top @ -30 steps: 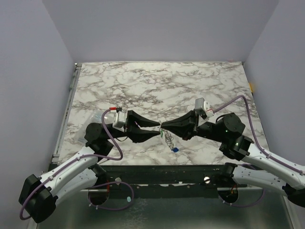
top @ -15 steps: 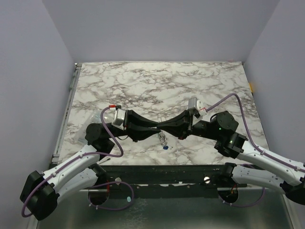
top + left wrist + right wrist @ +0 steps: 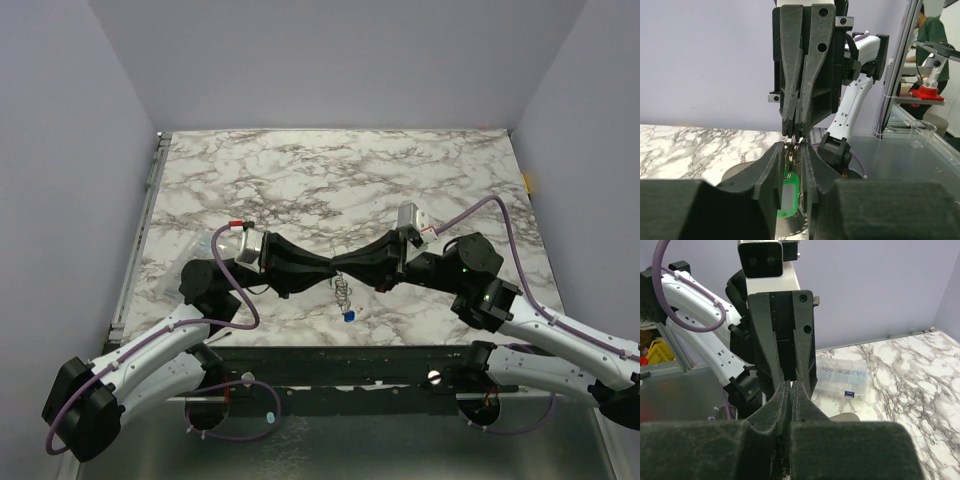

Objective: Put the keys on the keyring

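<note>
right tool (image 3: 791,132) pinches the keyring (image 3: 343,292)

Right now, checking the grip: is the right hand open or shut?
Shut: the black right hand has its fingers pressed together.

Setting, seen from above and from both wrists. A rectangular table top (image 3: 330,170) with a white marble pattern veined in grey fills the middle of the enclosure. Plain pale lilac walls close it in: the far wall (image 3: 330,60), the left wall (image 3: 60,200) and the right wall (image 3: 590,150). A metal rail (image 3: 140,240) runs along the table's left edge, and a dark frame (image 3: 340,355) along its near edge. Below that lies a dull grey metal surface (image 3: 350,440). Lighting is even and diffuse, with soft shadows. Beyond the enclosure, at the right in the left wrist view, stand a person in green (image 3: 932,35) and a clear cup (image 3: 921,134).
</note>
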Robot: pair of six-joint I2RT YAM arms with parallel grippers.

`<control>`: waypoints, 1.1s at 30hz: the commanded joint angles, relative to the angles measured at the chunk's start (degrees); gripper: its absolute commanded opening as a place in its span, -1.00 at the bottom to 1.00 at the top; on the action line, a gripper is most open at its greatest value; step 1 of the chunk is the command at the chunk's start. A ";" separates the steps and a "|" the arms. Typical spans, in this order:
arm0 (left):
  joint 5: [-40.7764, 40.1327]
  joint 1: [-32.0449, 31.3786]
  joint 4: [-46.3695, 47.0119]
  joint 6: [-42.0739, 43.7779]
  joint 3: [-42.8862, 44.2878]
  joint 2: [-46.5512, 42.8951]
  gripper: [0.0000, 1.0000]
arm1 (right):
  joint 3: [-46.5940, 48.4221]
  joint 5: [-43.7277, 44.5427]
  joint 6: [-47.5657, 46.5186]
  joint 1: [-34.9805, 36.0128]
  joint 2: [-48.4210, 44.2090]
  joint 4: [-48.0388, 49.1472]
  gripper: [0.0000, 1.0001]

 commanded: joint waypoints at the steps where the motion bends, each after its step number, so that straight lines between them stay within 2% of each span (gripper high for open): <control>1: -0.80 0.22 1.27 0.01 -0.31 0.22 -0.58 | 2.14 -0.80 -0.59 0.14 -0.59 2.60 -0.99; 5: -0.89 0.27 1.24 -0.21 -0.31 0.08 -0.74 | 2.32 -1.46 -0.39 0.14 0.24 3.25 -0.99; 6: -1.03 0.26 1.20 -0.21 -0.31 -0.06 -0.83 | 2.34 -1.57 -0.34 0.14 0.37 3.52 -0.99; 7: -1.18 0.27 1.21 -0.28 -0.31 -0.11 -1.00 | 2.27 -1.62 -0.26 0.14 0.49 3.79 -0.99; 11: -1.31 0.27 1.27 0.07 -0.61 -0.89 -1.00 | 2.38 -1.39 -0.21 0.14 0.63 3.95 -0.99; 16: -0.81 0.22 -0.23 1.16 -0.19 -0.64 -1.00 | 3.02 1.49 -1.24 0.14 -0.27 -0.39 -0.98; 17: -0.50 0.26 -0.56 1.26 -0.02 -0.34 -1.00 | 3.46 2.34 -1.77 0.15 -0.64 -1.77 -0.86; 20: -0.18 0.28 -1.50 1.56 0.29 0.00 -1.00 | 5.76 3.88 -3.51 0.14 -1.75 -7.53 -0.23; 22: -0.47 0.29 -2.65 2.15 0.39 -0.23 -1.00 | 7.87 4.81 -5.18 0.14 -2.42 -12.24 0.08; 24: -0.63 0.29 -3.74 2.78 0.60 -0.42 -1.00 | 11.22 6.08 -6.85 0.15 -2.21 -18.60 0.31; 28: 0.07 0.30 -5.90 3.87 1.07 -0.24 -1.00 | 20.89 5.22 -14.58 0.14 1.85 -35.25 0.44; 33: 1.83 0.06 -14.07 8.09 2.63 1.88 -1.00 | 34.26 2.48 -21.20 0.18 11.92 -60.65 0.40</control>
